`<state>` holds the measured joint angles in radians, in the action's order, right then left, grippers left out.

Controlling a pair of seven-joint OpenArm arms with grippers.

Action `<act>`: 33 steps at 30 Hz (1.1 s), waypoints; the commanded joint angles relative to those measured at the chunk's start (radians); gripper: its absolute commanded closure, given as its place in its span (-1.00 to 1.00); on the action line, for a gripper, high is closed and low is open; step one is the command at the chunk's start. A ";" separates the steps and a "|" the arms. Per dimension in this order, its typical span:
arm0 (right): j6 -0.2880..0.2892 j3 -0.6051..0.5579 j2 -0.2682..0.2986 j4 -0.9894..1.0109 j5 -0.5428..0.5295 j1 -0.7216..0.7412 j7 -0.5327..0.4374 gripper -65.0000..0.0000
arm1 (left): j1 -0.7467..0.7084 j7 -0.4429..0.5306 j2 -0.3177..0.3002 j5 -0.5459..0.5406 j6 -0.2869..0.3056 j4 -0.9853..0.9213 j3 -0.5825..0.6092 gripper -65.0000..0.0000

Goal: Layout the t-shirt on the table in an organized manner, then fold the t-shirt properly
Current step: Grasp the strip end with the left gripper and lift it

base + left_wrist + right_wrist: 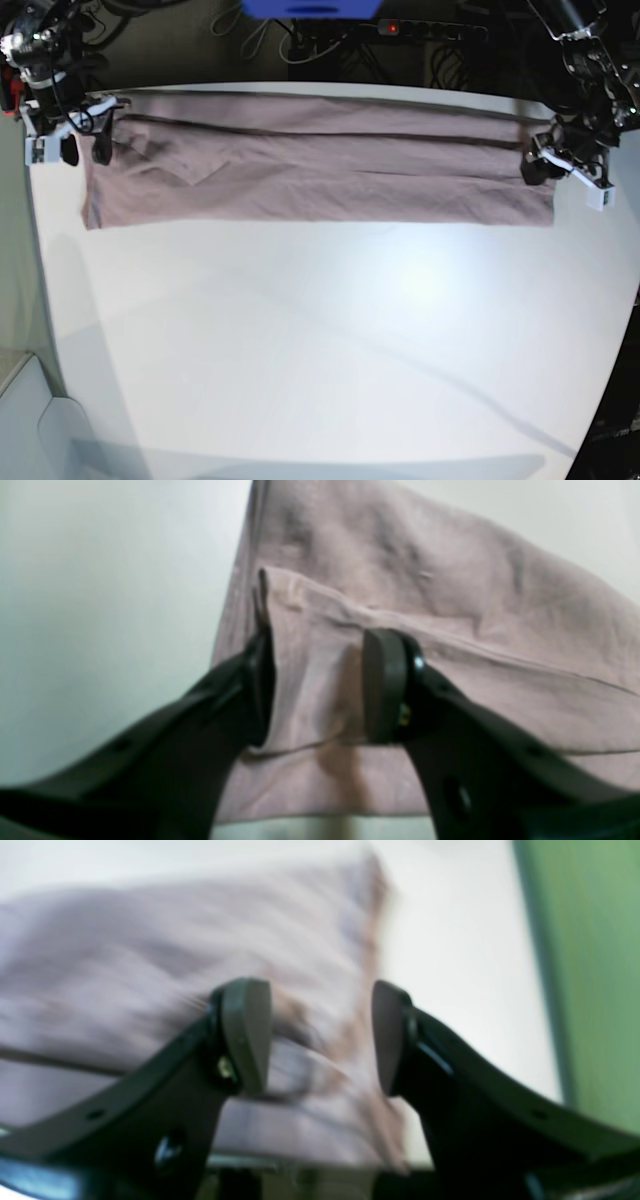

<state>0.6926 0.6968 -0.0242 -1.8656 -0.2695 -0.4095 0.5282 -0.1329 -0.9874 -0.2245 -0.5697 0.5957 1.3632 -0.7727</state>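
Note:
The dusty mauve t-shirt (320, 170) lies as a long folded strip across the far part of the white table (320, 350). My left gripper (535, 165) sits at the strip's right end. In the left wrist view its jaws (320, 685) stand open astride a folded hem of the t-shirt (450, 580), which rests flat on the table (100, 605). My right gripper (85, 148) is at the strip's left end. The blurred right wrist view shows it (320, 1037) open above the edge of the t-shirt (125, 965), with nothing pinched.
Dark cables and a power strip (430, 30) run behind the table's far edge, beside a blue object (310, 8). A green surface (600, 965) lies past the table edge in the right wrist view. A pale grey panel (30, 420) sits at the near left corner.

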 commanded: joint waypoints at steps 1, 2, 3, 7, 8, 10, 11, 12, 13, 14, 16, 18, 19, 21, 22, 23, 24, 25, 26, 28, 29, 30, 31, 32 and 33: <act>0.006 -0.010 -0.003 -0.015 -0.009 -0.001 -0.020 0.00 | 0.005 0.003 -0.019 0.000 0.000 0.015 -0.003 0.17; 0.006 -0.032 -0.007 -0.015 -0.007 -0.001 -0.020 0.00 | 0.005 0.003 -0.019 0.000 0.000 0.015 -0.003 0.17; 0.006 -0.053 -0.009 -0.004 -0.007 -0.001 -0.020 0.00 | 0.005 0.003 -0.019 0.000 0.000 0.015 -0.004 0.17; 0.006 -0.139 -0.006 0.126 -0.007 0.030 -0.030 0.00 | 0.008 0.003 -0.019 -0.002 0.000 0.015 -0.003 0.17; 0.006 -0.142 -0.006 0.168 -0.006 0.047 -0.032 0.00 | 0.009 0.003 -0.019 -0.002 0.000 0.015 -0.003 0.17; 0.006 -0.141 0.000 0.271 -0.006 0.080 -0.032 0.00 | 0.028 0.003 -0.019 -0.002 0.000 0.015 -0.003 0.17; 0.006 -0.142 0.016 0.314 -0.006 0.094 -0.032 0.00 | 0.034 0.003 -0.019 -0.002 0.000 0.015 -0.004 0.17; 0.006 -0.142 0.031 0.357 -0.006 0.106 -0.033 0.00 | 0.034 0.003 -0.019 -0.002 0.000 0.015 -0.004 0.16; 0.006 -0.144 0.039 0.392 -0.006 0.116 -0.036 0.00 | 0.039 0.003 -0.019 -0.002 0.000 0.015 -0.006 0.16; 0.006 -0.144 0.048 0.426 -0.006 0.125 -0.049 0.00 | 0.054 0.002 -0.019 -0.002 0.000 0.015 -0.006 0.16; 0.006 -0.144 0.068 0.473 -0.006 0.129 -0.079 0.00 | 0.066 0.002 -0.019 -0.002 0.000 0.015 -0.006 0.16; 0.006 -0.144 0.083 0.508 -0.006 0.131 -0.109 0.00 | 0.069 0.002 -0.019 -0.002 0.000 0.015 -0.008 0.08; 0.006 -0.144 0.086 0.518 -0.006 0.131 -0.119 0.00 | 0.069 0.002 -0.019 -0.002 0.000 0.015 -0.008 0.01; 0.006 -0.144 0.089 0.524 -0.006 0.131 -0.122 0.00 | 0.069 0.002 -0.019 -0.002 0.000 0.014 -0.008 -0.12; 0.006 -0.142 0.089 0.524 -0.006 0.131 -0.122 0.00 | 0.069 0.002 -0.019 -0.002 0.000 0.012 -0.008 -0.19; 0.006 -0.142 0.089 0.524 -0.006 0.131 -0.122 0.00 | 0.069 0.002 -0.019 -0.002 0.000 0.012 -0.006 -0.24; 0.006 -0.142 0.089 0.524 -0.006 0.131 -0.122 0.00 | 0.069 0.002 -0.019 -0.002 0.000 0.011 -0.006 -0.29; 0.006 -0.142 0.089 0.524 -0.006 0.131 -0.122 0.00 | 0.069 0.002 -0.019 -0.002 0.000 0.008 -0.008 -0.30; 0.006 -0.142 0.089 0.524 -0.006 0.131 -0.122 0.00 | 0.068 0.003 -0.019 0.000 0.000 0.006 -0.008 -0.30; 0.006 -0.142 0.089 0.524 -0.006 0.131 -0.122 0.00 | 0.062 0.005 -0.019 0.009 0.000 0.005 -0.008 -0.30; 0.006 -0.142 0.089 0.524 -0.006 0.131 -0.122 0.00 | 0.062 0.005 -0.019 0.010 0.000 0.005 -0.008 -0.30; 0.006 -0.142 0.089 0.524 -0.006 0.131 -0.122 0.00 | 0.060 0.003 -0.017 0.010 -0.001 0.005 -0.008 -0.30; 0.006 -0.142 0.089 0.524 -0.006 0.131 -0.122 0.00 | 0.060 0.003 -0.017 0.010 -0.001 0.005 -0.008 -0.30; 0.006 -0.142 0.089 0.524 -0.006 0.131 -0.122 0.00 | 0.054 0.003 -0.016 0.012 -0.003 0.005 -0.008 -0.30; 0.006 -0.142 0.089 0.524 -0.006 0.131 -0.122 0.00 | 0.043 0.003 -0.014 0.012 -0.003 0.005 -0.008 -0.30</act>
<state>0.7444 0.5507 0.0559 -1.3544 -0.3603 -0.2661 0.3122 -0.0902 -0.9897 -0.2260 -0.5449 0.5915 1.3548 -0.7753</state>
